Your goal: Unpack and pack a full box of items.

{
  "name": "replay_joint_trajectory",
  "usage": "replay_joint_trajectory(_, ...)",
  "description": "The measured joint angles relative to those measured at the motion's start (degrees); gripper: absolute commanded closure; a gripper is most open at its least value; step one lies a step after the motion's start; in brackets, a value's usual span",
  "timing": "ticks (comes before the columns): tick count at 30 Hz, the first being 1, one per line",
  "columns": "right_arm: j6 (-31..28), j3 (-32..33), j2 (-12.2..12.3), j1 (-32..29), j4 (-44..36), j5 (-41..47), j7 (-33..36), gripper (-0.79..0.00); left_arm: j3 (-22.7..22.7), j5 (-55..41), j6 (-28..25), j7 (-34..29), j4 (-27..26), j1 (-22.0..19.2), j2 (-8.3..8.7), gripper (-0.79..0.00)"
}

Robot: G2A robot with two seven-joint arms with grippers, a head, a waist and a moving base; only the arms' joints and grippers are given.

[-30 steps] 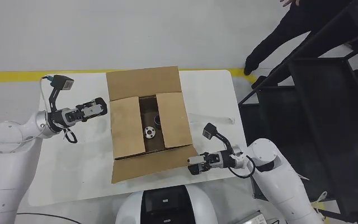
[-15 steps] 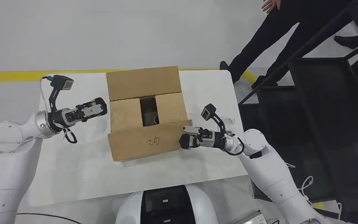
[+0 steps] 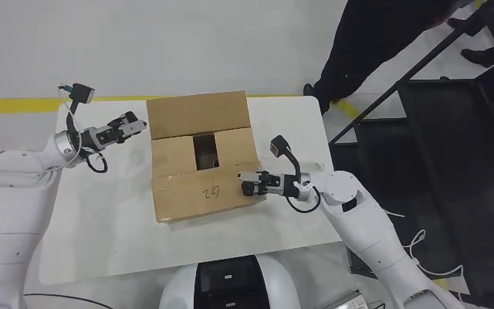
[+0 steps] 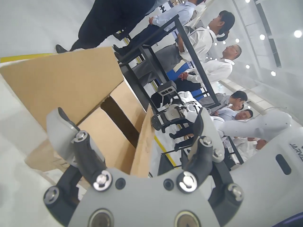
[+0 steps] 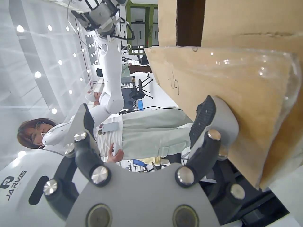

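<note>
The brown cardboard box (image 3: 202, 154) stands in the middle of the white table. Its far flap (image 3: 199, 114) lies back, the two side flaps are folded in, and a dark gap (image 3: 204, 151) stays between them. The near flap (image 3: 204, 193), with a handwritten mark, is tilted up over the box's front. My right gripper (image 3: 248, 188) is open at that flap's right end, one finger (image 5: 206, 112) resting against the flap (image 5: 225, 83). My left gripper (image 3: 133, 125) is open beside the box's far-left corner, the box (image 4: 66, 81) just ahead of its fingertips (image 4: 62, 128).
A black metal rack (image 3: 432, 116) stands close off the table's right side. Bare table (image 3: 100, 232) stretches left of and in front of the box. The other arm's gripper (image 5: 94, 15) shows far off in the right wrist view.
The near flap, lying flat a second ago, has been lifted and pushed over the box front by my right gripper, hiding the round item inside. My left gripper moved toward the far-left corner.
</note>
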Motion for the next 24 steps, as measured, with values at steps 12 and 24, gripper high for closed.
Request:
replay_joint_trajectory(12,0.41,-1.89,0.2,1.65,-2.63,-3.85,2.9,-0.785,1.04,0.18,-0.68,-0.03,2.08,-1.44,-0.27,-0.785)
replay_joint_trajectory(24,0.54,-3.83,0.01,4.24,-2.32,-5.29,2.84,-0.785,4.02,5.17,-1.0,9.9,6.5,-2.69,-1.59,-0.785)
